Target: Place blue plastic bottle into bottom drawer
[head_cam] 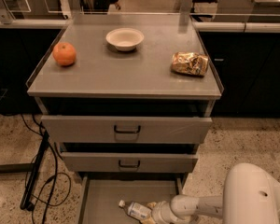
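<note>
The blue plastic bottle [134, 210], clear with a white cap and a pale label, lies on its side on the grey floor of the pulled-out bottom drawer [107, 192], cap pointing left. My gripper [150, 212] sits at the bottle's right end, low in the drawer at the frame's bottom edge, on the end of my white arm [203, 205] that reaches in from the right.
The two upper drawers [127, 129] with dark handles stand slightly ajar above. On the cabinet top are an orange [64, 53], a white bowl [124, 38] and a crumpled gold snack bag [190, 63]. Black cables [37, 181] lie on the floor to the left.
</note>
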Available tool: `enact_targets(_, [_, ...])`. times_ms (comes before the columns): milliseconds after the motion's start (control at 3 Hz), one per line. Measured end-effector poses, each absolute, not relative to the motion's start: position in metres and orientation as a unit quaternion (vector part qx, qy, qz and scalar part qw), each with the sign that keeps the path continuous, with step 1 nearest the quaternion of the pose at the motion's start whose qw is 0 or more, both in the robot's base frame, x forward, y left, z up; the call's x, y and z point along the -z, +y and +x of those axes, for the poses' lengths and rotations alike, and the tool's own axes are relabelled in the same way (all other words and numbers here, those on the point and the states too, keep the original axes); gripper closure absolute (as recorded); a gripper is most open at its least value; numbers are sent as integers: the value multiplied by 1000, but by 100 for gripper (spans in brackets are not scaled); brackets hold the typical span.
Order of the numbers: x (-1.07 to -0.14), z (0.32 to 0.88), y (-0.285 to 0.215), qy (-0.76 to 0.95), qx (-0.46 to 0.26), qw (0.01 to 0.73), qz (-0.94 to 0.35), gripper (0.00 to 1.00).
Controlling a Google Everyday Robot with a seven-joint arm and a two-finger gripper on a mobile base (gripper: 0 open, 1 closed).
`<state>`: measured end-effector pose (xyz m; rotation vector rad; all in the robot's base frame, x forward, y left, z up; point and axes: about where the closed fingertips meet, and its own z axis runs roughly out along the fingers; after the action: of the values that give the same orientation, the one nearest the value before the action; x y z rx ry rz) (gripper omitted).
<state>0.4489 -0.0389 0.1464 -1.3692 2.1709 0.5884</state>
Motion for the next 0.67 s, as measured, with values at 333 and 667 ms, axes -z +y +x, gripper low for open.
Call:
enact_targets(333, [-145, 449, -39, 799, -215, 252, -502, 84])
enact_targets(667, [-145, 449, -39, 799, -215, 252, -502, 53])
